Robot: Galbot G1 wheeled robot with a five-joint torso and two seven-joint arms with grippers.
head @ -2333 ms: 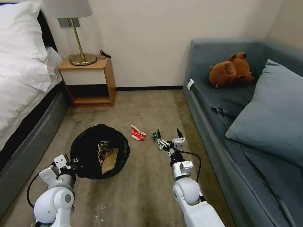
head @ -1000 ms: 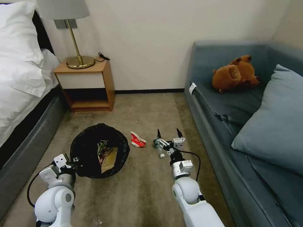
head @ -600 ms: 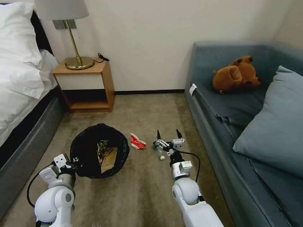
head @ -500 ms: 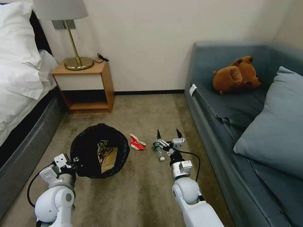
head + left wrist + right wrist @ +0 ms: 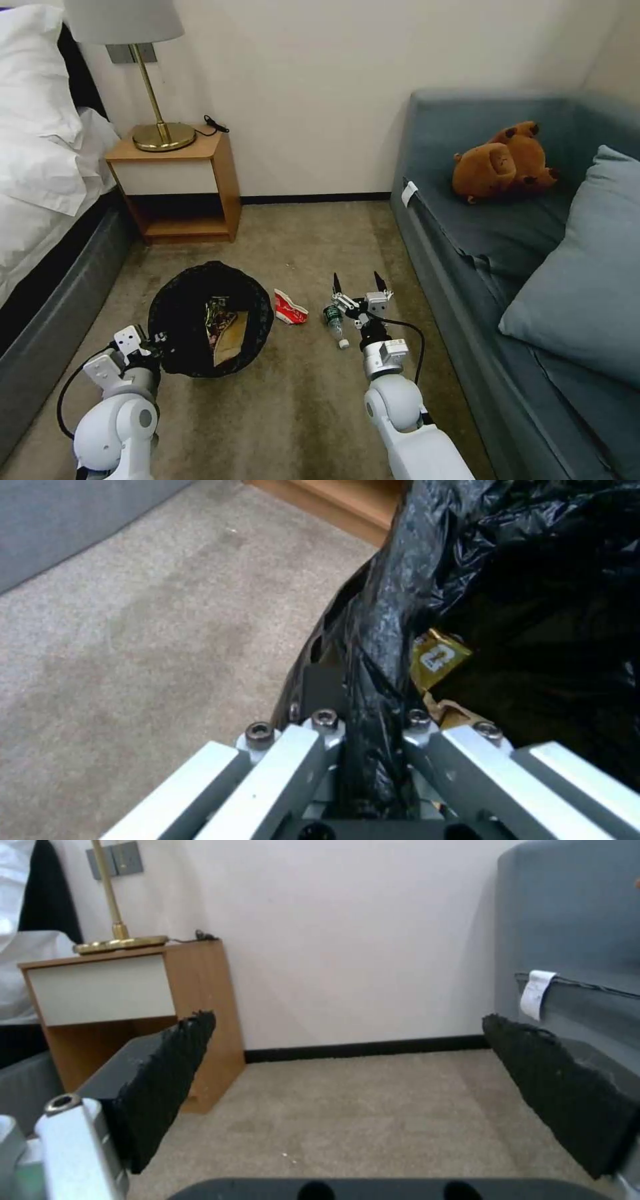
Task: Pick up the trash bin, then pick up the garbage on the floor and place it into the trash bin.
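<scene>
The trash bin (image 5: 180, 313), lined with a crinkly black bag, hangs off the floor at lower left, and my left gripper (image 5: 155, 343) is shut on its near rim (image 5: 373, 680). Inside lie a tan paper bag (image 5: 233, 339) and a gold-brown wrapper (image 5: 437, 657). On the carpet to the bin's right rests a crushed red-and-white carton (image 5: 289, 308). Beside it lies a small clear bottle (image 5: 335, 324) with a green label. My right gripper (image 5: 359, 287) is open above the carpet, just right of the bottle, its black pads (image 5: 167, 1075) wide apart.
A grey bed frame (image 5: 47, 313) runs along the left and a blue sofa (image 5: 467, 267) along the right. A wooden nightstand (image 5: 180, 183) with a brass lamp stands at the back wall. A brown plush toy (image 5: 500, 163) lies on the sofa.
The camera has moved, shifting the whole view. The bottle has come out from behind the right gripper and now shows fully to its left. Both arms keep their poses.
</scene>
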